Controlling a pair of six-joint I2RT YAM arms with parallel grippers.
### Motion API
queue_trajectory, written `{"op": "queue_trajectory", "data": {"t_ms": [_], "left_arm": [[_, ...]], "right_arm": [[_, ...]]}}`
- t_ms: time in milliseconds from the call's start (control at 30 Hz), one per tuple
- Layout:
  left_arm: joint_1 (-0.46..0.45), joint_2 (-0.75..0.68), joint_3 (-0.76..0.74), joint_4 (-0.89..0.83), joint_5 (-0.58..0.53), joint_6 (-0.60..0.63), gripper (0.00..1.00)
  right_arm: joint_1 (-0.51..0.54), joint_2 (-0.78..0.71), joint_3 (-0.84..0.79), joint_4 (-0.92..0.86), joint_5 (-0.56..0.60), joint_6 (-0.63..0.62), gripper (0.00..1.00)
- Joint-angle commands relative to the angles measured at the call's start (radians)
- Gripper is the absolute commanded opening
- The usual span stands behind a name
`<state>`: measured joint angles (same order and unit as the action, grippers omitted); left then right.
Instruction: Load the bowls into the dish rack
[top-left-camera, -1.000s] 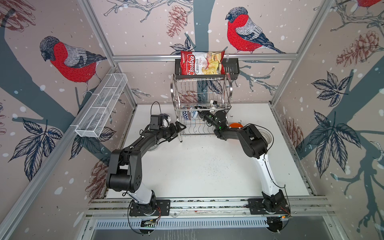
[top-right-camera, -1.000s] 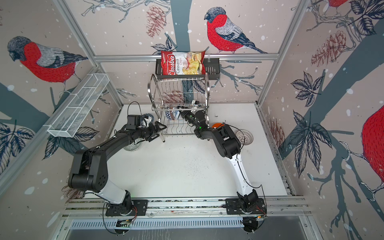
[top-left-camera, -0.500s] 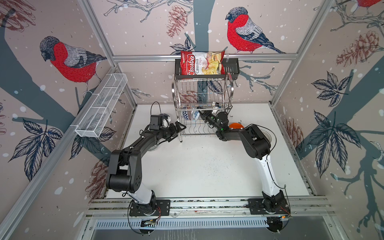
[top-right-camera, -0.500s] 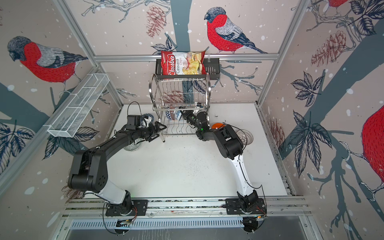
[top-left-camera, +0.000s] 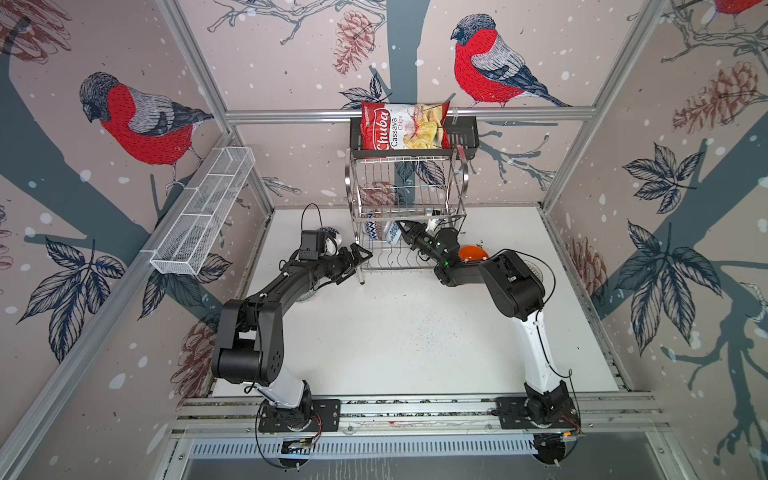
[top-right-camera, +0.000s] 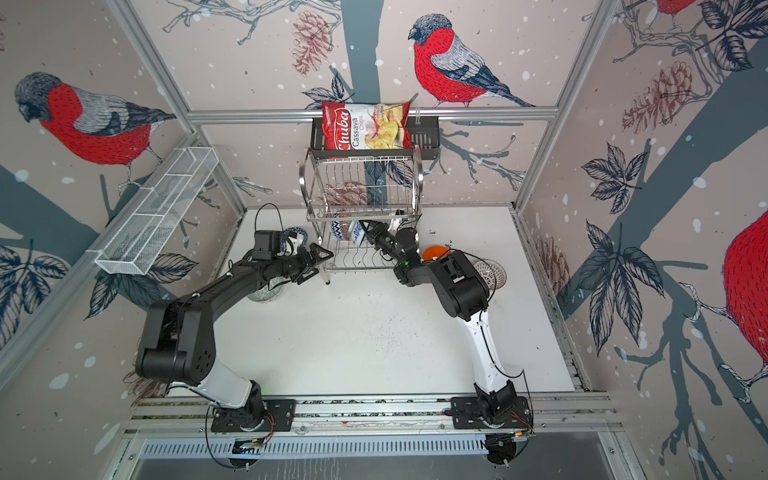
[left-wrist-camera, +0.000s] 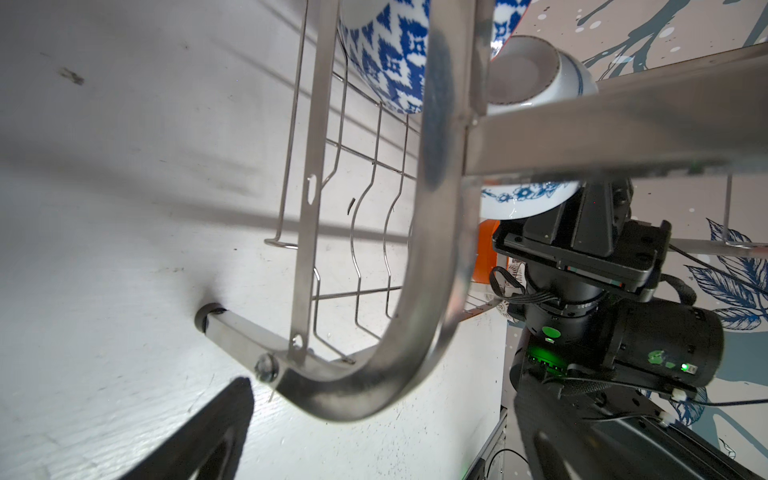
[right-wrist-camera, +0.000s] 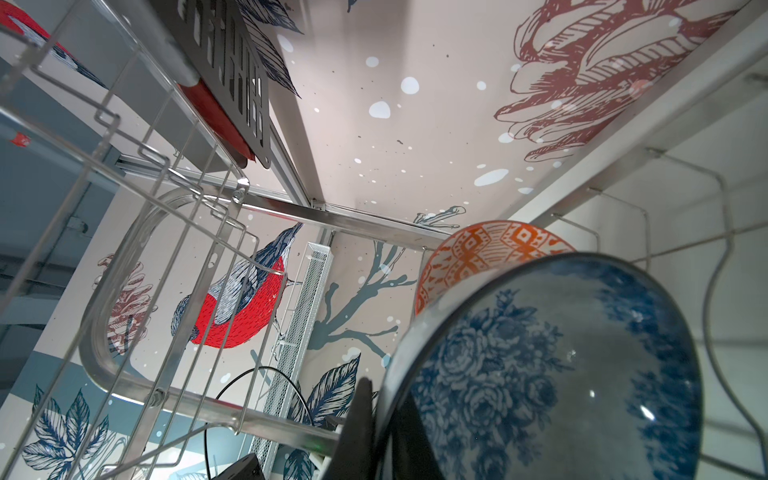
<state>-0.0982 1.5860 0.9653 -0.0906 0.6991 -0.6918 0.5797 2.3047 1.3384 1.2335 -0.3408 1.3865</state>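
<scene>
With the left claw (top-left-camera: 358, 258) gaping wide beside the dish rack (top-left-camera: 409, 187), the right claw (top-left-camera: 402, 229) grips a blue floral bowl (right-wrist-camera: 540, 365) inside its lower tier, so seating it in a slot and releasing likely comes next.

Blue floral bowl (right-wrist-camera: 561, 374) (orange-patterned bowl (right-wrist-camera: 490, 249) too)

A robot lab booth: aluminium frame (top-left-camera: 291, 114), bird-print walls (top-left-camera: 141, 124), arms (top-left-camera: 266, 303) bolted to rail (top-left-camera: 415, 409).

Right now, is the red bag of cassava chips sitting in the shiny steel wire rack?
No, the red chip bag stands in the black slotted shelf above the steel wire dish rack.
</scene>
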Motion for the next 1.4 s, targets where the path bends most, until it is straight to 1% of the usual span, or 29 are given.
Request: {"op": "queue_trajectory", "data": {"t_ms": [0, 433, 667, 867, 1133, 1367], "left_arm": [[0.001, -0.008, -0.003, 0.005, 0.007, 0.016, 0.98], [0.002, -0.017, -0.013, 0.002, 0.008, 0.019, 0.98], [0.003, -0.023, -0.015, -0.01, 0.008, 0.028, 0.98], [0.008, -0.029, -0.018, -0.017, 0.007, 0.036, 0.98], [0.014, -0.039, -0.03, -0.018, 0.007, 0.037, 0.98], [0.018, -0.046, -0.037, -0.027, 0.01, 0.045, 0.98]], "right_arm": [[0.007, -0.018, -0.003, 0.087, 0.008, 0.009, 0.0], [0.012, 0.033, 0.055, 0.06, 0.022, 0.025, 0.0], [0.014, 0.084, 0.124, 0.052, 0.04, 0.056, 0.0], [0.013, 0.11, 0.124, 0.088, 0.088, 0.11, 0.0], [0.012, 0.129, 0.158, 0.056, 0.078, 0.097, 0.0], [0.01, 0.159, 0.213, 0.005, 0.047, 0.079, 0.0]]}}
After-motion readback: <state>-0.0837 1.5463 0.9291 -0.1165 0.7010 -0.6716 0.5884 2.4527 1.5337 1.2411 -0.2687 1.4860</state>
